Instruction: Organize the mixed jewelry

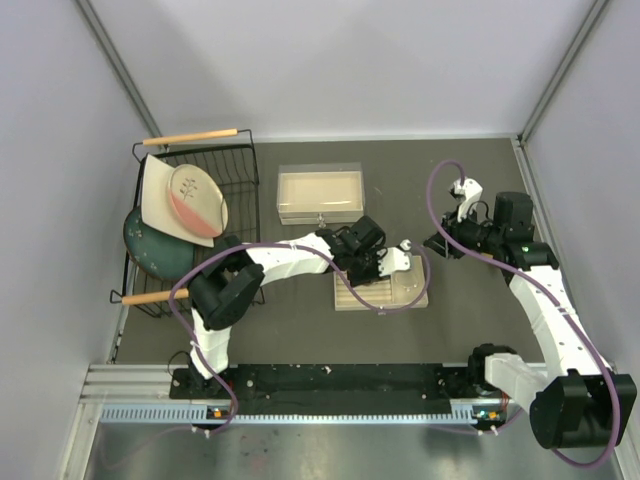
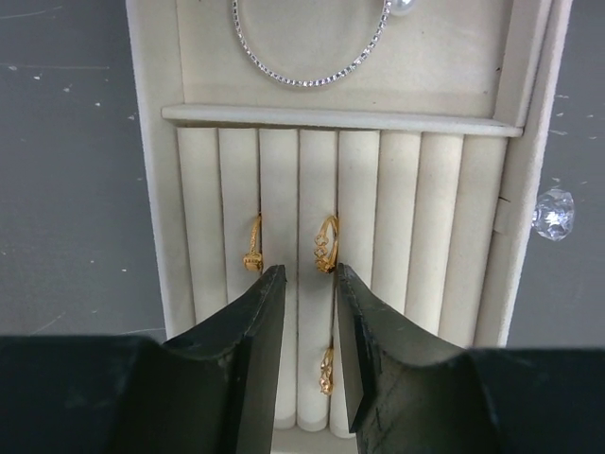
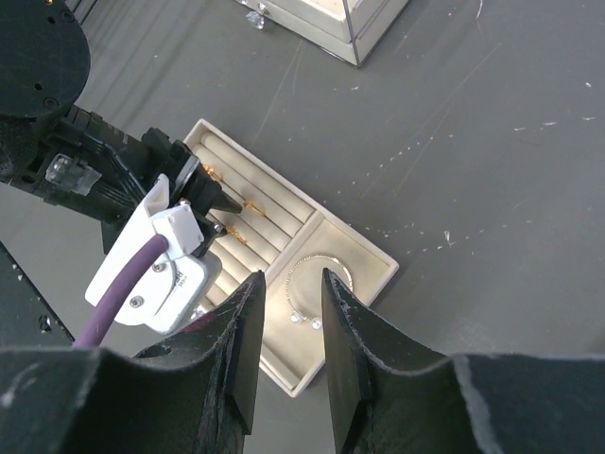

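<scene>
**Left wrist view — a clean lift-off**

My left gripper (image 2: pixel 308 276) hangs slightly spread, pinching nothing; the right gripper (image 3: pixel 288 284) likewise. I would lift straight up, snagging nothing. Three tiny gold-copper finger rings (image 2: pixel 323 244) stand in the beige slotted tray (image 2: pixel 151 189) grooves — the thin silver wire bracelet hoop (image 2: pixel 312 81) lies beyond the divider.

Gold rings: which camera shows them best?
The left wrist view: the gold rings sit close up, tucked between the rolls of the tray. The right wrist view shows the rings only as tiny specks; from the top, they are too small to see.
</scene>
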